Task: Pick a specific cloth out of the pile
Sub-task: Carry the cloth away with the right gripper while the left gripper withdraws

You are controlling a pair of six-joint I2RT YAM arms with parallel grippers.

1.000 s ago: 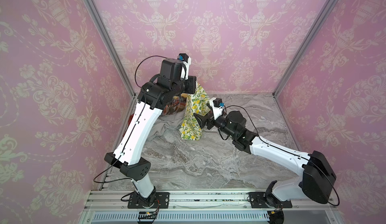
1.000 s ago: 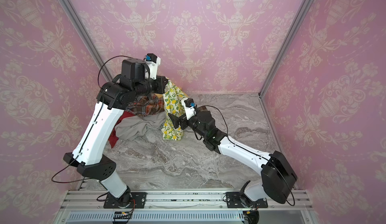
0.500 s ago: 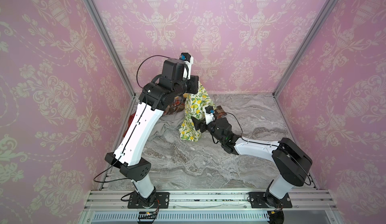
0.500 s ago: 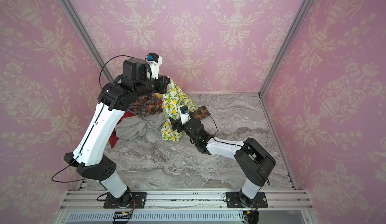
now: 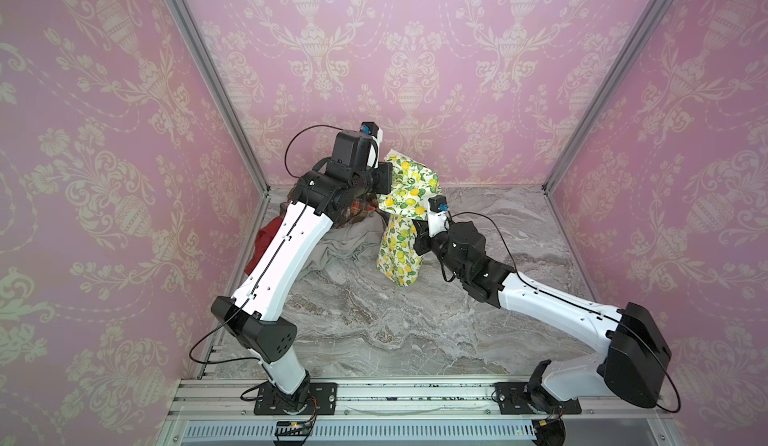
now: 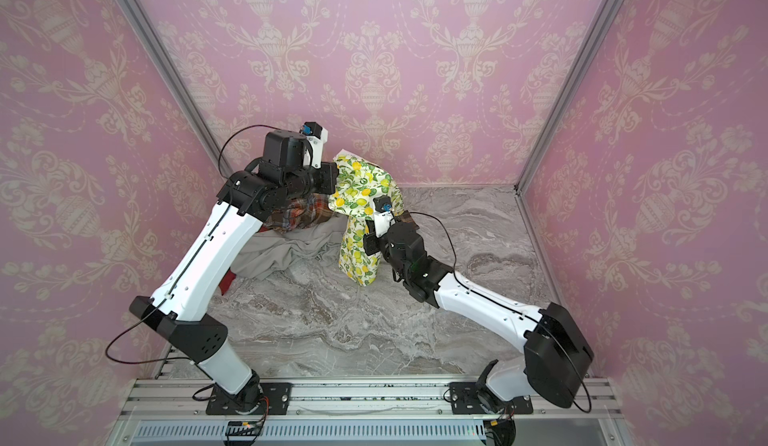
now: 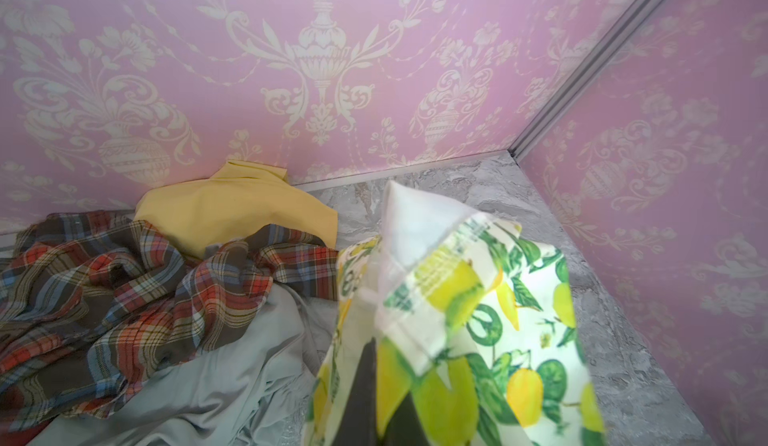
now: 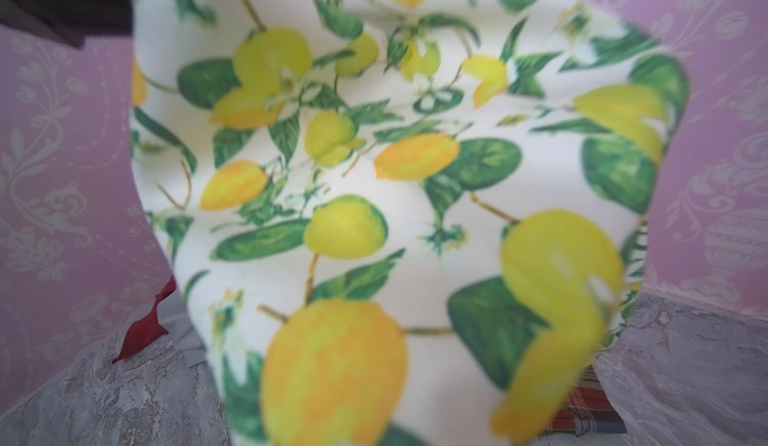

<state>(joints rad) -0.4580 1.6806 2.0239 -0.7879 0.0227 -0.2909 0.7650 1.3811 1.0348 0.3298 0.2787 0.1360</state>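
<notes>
Pink damask walls (image 5: 415, 49) enclose a grey marble tabletop (image 5: 374, 311); the cloth (image 5: 409, 192) hangs above it beside the pile (image 5: 353, 240); left gripper (image 5: 386, 178) pinches its top; right gripper (image 5: 417, 236) is clamped on its hanging middle.

The left arm (image 5: 286, 252) and right arm (image 5: 552, 302) share white shells, black joints, looping black cables.

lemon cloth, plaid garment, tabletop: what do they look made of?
Lemon-print cloth: thin woven fabric, probably cotton, matte. It hangs in soft folds and its back is pale.
Plaid garment: thicker, flannel-like weave, matte, crumpled.
Table: grey veined marble look with a faint sheen. Whether it is stone or printed laminate, I cannot tell.
</notes>
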